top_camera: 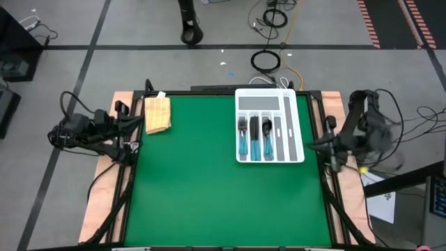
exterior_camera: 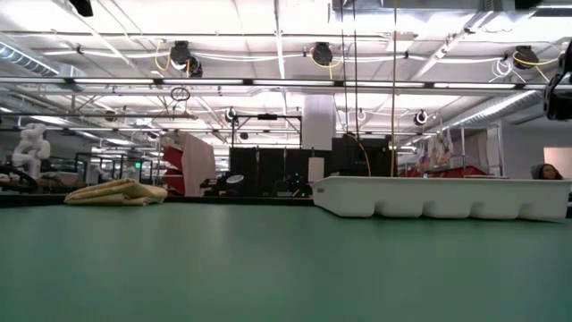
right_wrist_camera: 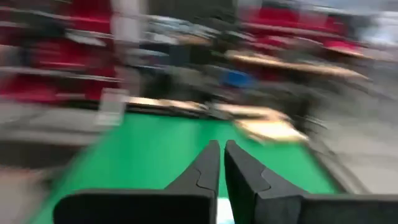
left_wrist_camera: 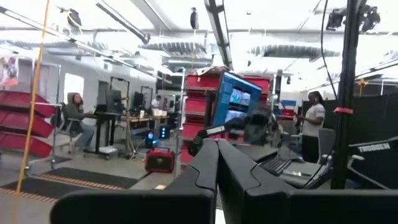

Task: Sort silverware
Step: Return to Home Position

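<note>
The left arm point(top_camera: 90, 132) and the right arm point(top_camera: 359, 132) are showing dark, near-black jointed housings in the high view, with thin black cables point(top_camera: 64, 103) looping off them. The left end effector point(left_wrist_camera: 217, 144) is presenting two matte black fingers point(left_wrist_camera: 202, 168). They are wedge-shaped and tapering to narrow tips, each carrying a stepped notch along its inner edge and rising from a broad, flat dark bar. The right end effector point(right_wrist_camera: 221, 144) is wearing the same black, tapered, notched fingers on an identical bar.
</note>
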You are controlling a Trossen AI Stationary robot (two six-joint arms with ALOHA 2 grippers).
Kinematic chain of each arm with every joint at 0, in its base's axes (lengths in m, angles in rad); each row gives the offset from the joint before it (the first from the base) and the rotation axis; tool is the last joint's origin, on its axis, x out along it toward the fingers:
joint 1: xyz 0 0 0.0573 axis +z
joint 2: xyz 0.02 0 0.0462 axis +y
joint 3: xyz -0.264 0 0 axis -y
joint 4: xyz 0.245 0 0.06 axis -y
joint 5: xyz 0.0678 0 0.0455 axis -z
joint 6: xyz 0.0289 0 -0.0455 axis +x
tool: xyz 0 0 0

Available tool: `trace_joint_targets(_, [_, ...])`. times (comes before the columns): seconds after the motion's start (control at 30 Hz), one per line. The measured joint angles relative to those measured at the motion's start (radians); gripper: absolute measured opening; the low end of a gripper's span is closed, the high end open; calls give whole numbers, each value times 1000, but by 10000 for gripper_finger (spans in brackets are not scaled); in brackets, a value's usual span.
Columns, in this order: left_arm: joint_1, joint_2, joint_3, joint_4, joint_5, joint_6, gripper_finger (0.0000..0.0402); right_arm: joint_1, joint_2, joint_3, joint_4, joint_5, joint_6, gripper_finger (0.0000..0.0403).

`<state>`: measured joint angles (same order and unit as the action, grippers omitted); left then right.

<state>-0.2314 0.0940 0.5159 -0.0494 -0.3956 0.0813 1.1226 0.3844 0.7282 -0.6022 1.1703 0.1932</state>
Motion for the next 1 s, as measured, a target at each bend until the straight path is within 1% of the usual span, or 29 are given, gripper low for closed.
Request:
trace_joint_targets(0.07, [0,0,0,-4,0,3,7,-8,-35,17,123,-204,-201,15])
trace_joint_targets(0.1, [0,0,0,-6,1,8,7,-12,-54,17,193,-347,-319,15])
trace_joint_targets(0.13, [0,0,0,-7,1,16,7,-12,-77,15,240,-528,-445,15])
trace_joint_targets(0.17, [0,0,0,-8,2,30,7,-11,-100,13,253,-706,-555,16])
trace_joint_targets(0.2, [0,0,0,-9,8,43,7,-11,-127,7,247,-846,-635,16])
trace_joint_targets(0.23, [0,0,0,-12,22,58,7,-10,-153,0,221,-918,-673,16])
trace_joint_targets(0.27, [0,0,-1,-21,38,75,7,-12,-180,-11,196,-914,-670,16])
trace_joint_targets(0.3, [0,0,-7,-22,58,98,7,-14,-210,-30,171,-851,-628,16])
trace_joint_targets(0.37, [0,0,-26,-27,112,154,7,-19,-270,-107,172,-640,-535,16])
trace_joint_targets(0.4, [0,0,-33,-37,136,166,7,-19,-299,-151,218,-552,-516,16])
trace_joint_targets(0.43, [0,0,-35,-64,142,164,7,-19,-331,-190,274,-501,-514,16])
trace_joint_targets(0.47, [0,0,-35,-99,141,156,7,-19,-368,-221,307,-496,-523,16])
trace_joint_targets(0.5, [0,0,-35,-125,140,142,7,-20,-382,-241,312,-521,-529,16])
trace_joint_targets(0.6, [0,-4,-36,-167,118,98,7,-26,-376,-254,299,-660,-517,16])
trace_joint_targets(0.7, [3,-13,-37,-186,102,57,7,-27,-382,-309,417,-727,-516,16])
trace_joint_targets(0.77, [2,-15,-50,-168,110,56,7,-32,-382,-352,410,-800,-478,16])
trace_joint_targets(0.8, [2,-18,-65,-168,110,55,7,-35,-382,-374,435,-838,-455,16])
trace_joint_targets(0.87, [2,-23,-107,-157,113,55,7,-40,-382,-433,529,-860,-418,16])
trace_joint_targets(1.0, [2,-42,-198,-121,150,34,7,-55,-383,-558,646,-876,-359,16])
